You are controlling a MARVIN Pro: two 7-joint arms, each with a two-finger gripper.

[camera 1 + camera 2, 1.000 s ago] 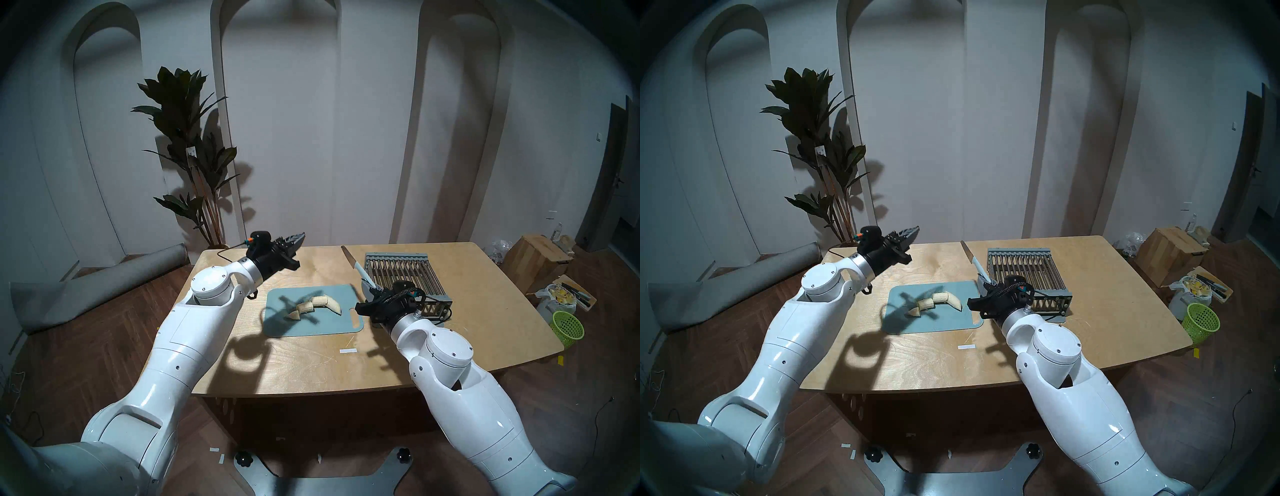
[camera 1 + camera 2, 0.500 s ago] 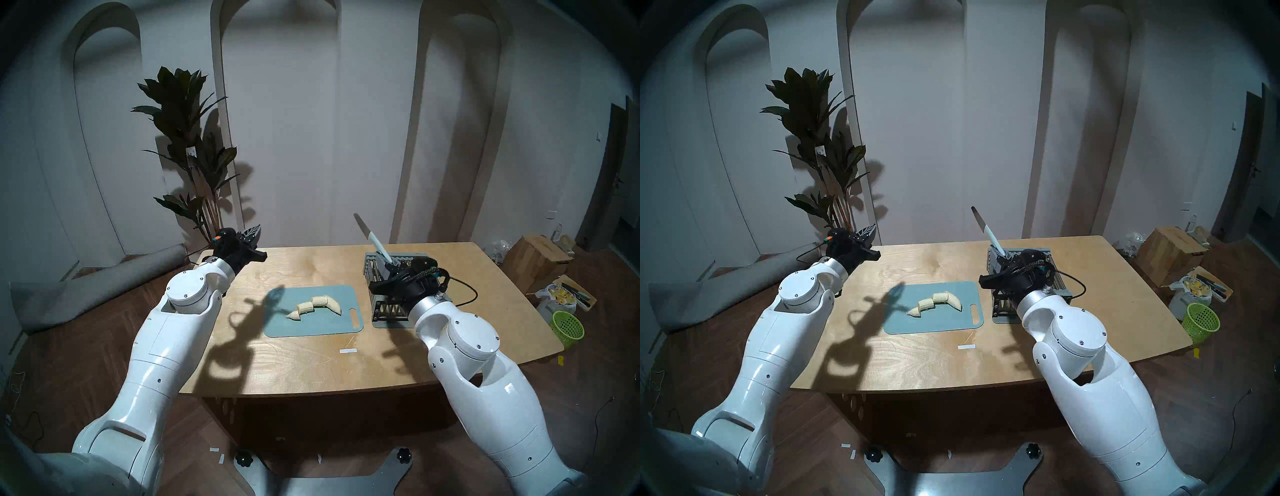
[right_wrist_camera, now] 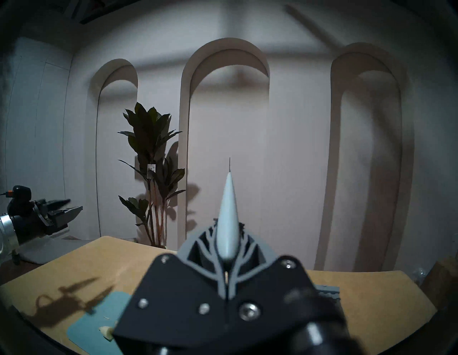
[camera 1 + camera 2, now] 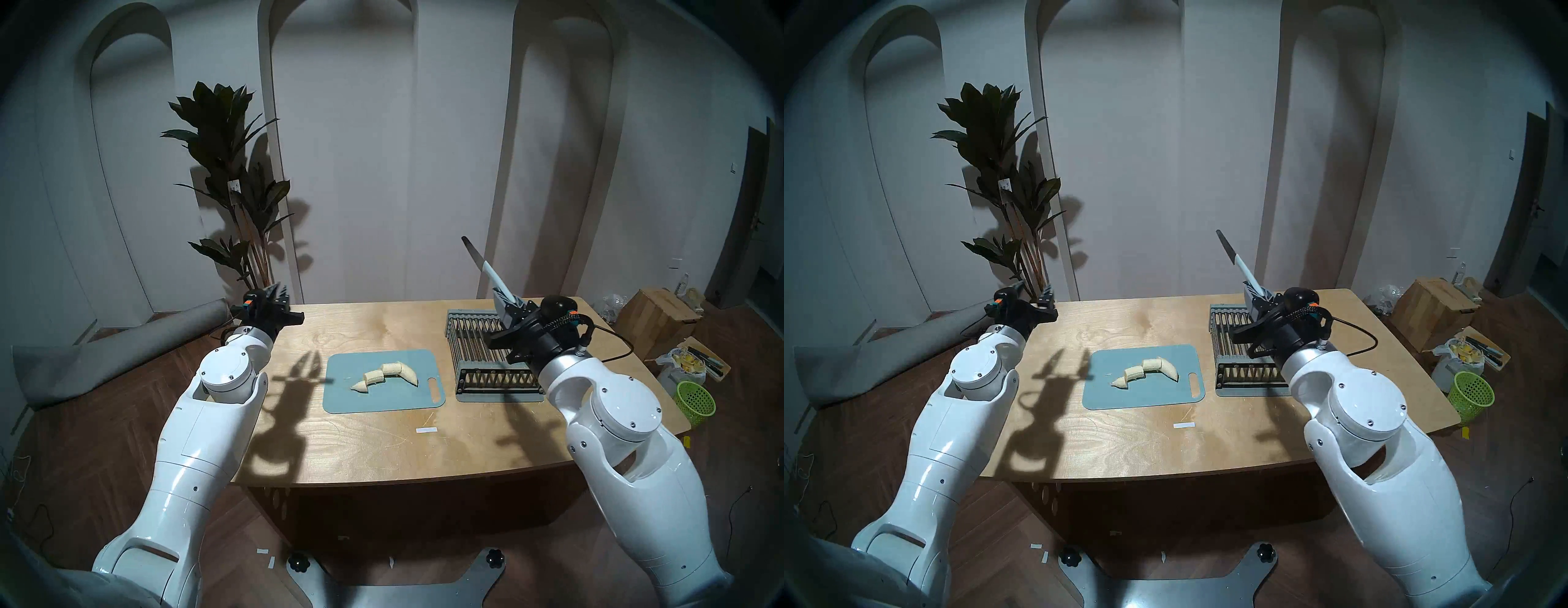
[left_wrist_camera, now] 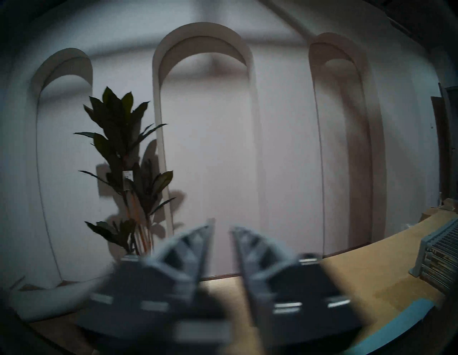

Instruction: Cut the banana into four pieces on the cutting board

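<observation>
Right wrist view shows the right gripper [image 3: 226, 248] clamped on the pale handle of a knife [image 3: 227, 213], the two grey fingers pressed against either side of it and the thin blade running up and away edge-on. From the head views, that gripper [image 4: 507, 302] is raised above the far end of a grey slatted rack [image 4: 488, 348], with the knife [image 4: 483, 265] angled up and to the left, its dark blade well clear of the bench [image 4: 382, 450].

The left gripper [image 5: 221, 230] hangs in the air with its fingers a little apart and nothing between them; its view is blurred and faces the wall and a potted plant [image 5: 126, 168]. In the head views it sits over the far left corner of the bench [image 4: 278, 295], well apart from the board.

Between the two arms, the cutting board [image 4: 377, 403] lies flat on the bench, its handle slot at the right end, just beside the rack. On it rests the banana [image 4: 384, 373], peeled and pale, lying as a curved row of chunks that touch or nearly touch; cuts show between them, though the exact count is hard to tell. A corner of the board [image 3: 86, 329] and one banana end [image 3: 106, 331] also appear at the bottom of the right wrist view. A small white strip [image 4: 426, 430] lies on the bench in front of the board.
</observation>
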